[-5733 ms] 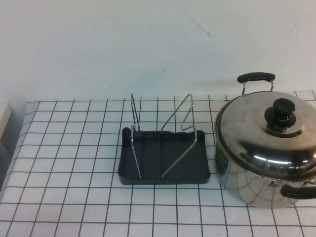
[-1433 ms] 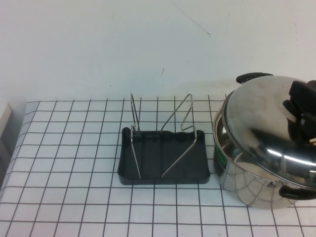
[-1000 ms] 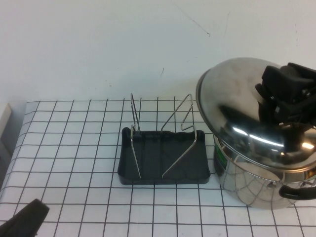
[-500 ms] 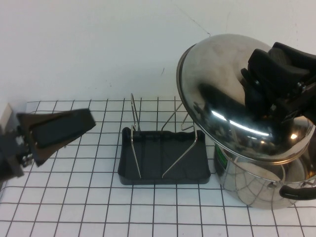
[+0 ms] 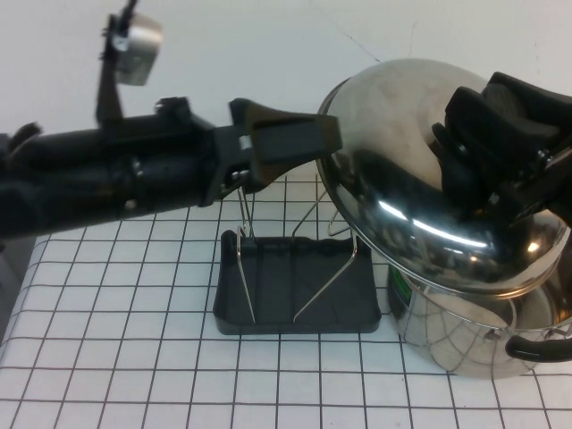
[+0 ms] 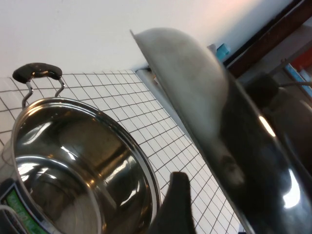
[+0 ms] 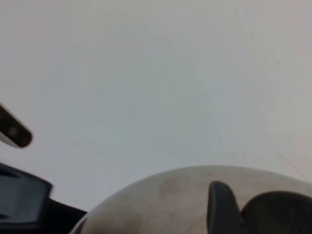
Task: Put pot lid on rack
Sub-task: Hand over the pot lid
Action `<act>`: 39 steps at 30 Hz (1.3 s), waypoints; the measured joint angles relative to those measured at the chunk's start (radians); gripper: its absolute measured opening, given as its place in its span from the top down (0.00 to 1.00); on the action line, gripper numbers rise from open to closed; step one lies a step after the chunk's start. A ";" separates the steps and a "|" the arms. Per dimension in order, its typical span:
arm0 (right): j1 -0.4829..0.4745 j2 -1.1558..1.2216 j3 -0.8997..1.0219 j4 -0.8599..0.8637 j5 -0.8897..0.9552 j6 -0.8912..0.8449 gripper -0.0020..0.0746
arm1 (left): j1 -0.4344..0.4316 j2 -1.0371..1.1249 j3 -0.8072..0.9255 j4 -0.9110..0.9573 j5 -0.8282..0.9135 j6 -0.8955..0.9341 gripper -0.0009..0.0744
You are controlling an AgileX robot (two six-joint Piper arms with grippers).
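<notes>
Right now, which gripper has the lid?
The right gripper: it is clamped on the pot lid at its centre, holding it tilted above the pot. The left gripper only reaches toward the lid's edge, above the rack.

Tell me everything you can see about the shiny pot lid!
The pot lid is a round, domed, mirror-shiny steel cover. It is lifted off the open pot and tilted up steeply, its top facing up and right, away from the rack. The right claw is shut on it around the middle, hiding the knob. The left claw reaches in close to the lid's left rim.
</notes>
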 joint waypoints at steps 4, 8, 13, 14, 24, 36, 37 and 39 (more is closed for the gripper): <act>0.000 0.000 0.000 -0.003 -0.033 0.002 0.53 | -0.021 0.062 -0.047 -0.002 -0.016 -0.006 0.21; 0.000 0.000 0.000 -0.011 -0.037 0.002 0.53 | -0.029 0.085 -0.078 -0.006 -0.026 -0.008 0.21; 0.000 0.000 0.000 -0.050 -0.041 0.002 0.53 | -0.055 0.103 -0.116 -0.006 -0.056 -0.008 0.21; 0.000 0.000 0.000 -0.055 -0.044 0.002 0.53 | -0.066 0.110 -0.126 -0.006 -0.061 -0.008 0.21; 0.000 0.000 0.000 -0.073 -0.036 0.004 0.53 | -0.113 0.152 -0.164 -0.021 -0.061 -0.037 0.43; 0.000 0.000 0.000 -0.106 -0.020 0.021 0.49 | -0.113 0.152 -0.167 -0.036 -0.015 -0.059 0.71; 0.000 0.000 0.000 -0.106 -0.015 0.021 0.43 | -0.113 0.152 -0.167 -0.033 -0.013 -0.060 0.76; 0.000 0.000 0.000 -0.109 -0.025 0.021 0.29 | -0.115 0.152 -0.174 -0.006 -0.031 -0.052 0.86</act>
